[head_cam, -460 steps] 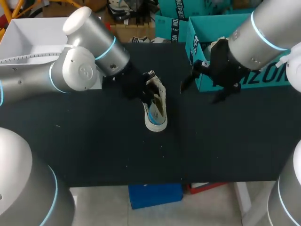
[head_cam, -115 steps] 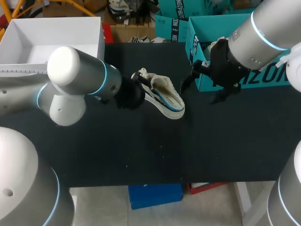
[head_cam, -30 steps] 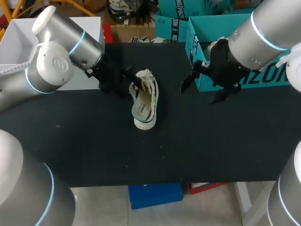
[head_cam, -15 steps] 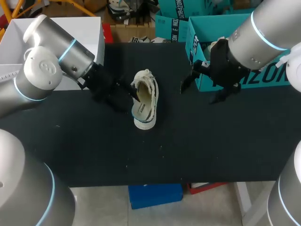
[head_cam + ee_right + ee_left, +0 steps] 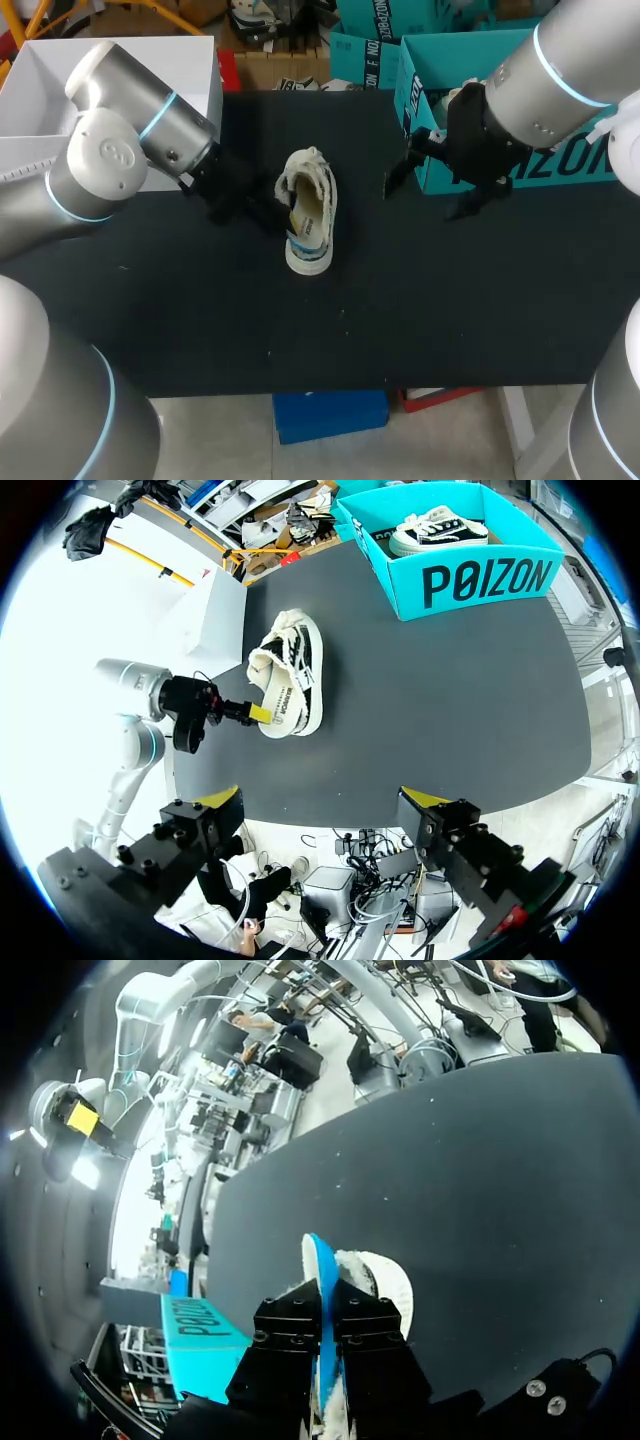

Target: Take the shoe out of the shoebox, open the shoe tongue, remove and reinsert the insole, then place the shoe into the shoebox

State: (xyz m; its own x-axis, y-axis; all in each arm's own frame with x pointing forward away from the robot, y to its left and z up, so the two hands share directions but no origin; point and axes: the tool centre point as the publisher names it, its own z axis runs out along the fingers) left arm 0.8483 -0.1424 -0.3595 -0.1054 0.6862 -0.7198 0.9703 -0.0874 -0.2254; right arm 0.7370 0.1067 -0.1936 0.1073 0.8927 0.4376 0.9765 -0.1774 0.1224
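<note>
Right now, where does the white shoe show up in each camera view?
Head view: white shoe lies mid-table, against the left tool.
Left wrist view: shoe just ahead of that tool, which pinches its blue insole.
Right wrist view: shoe far ahead, between the left tool and the teal shoebox.
Shared landmark: the teal shoebox, in all three.

A wide table (image 5: 450, 320) with a matte black top carries the scene; a few tiny pale specks dot the top toward the table's near edge, and even light gives the table's surface a soft grey sheen
</note>
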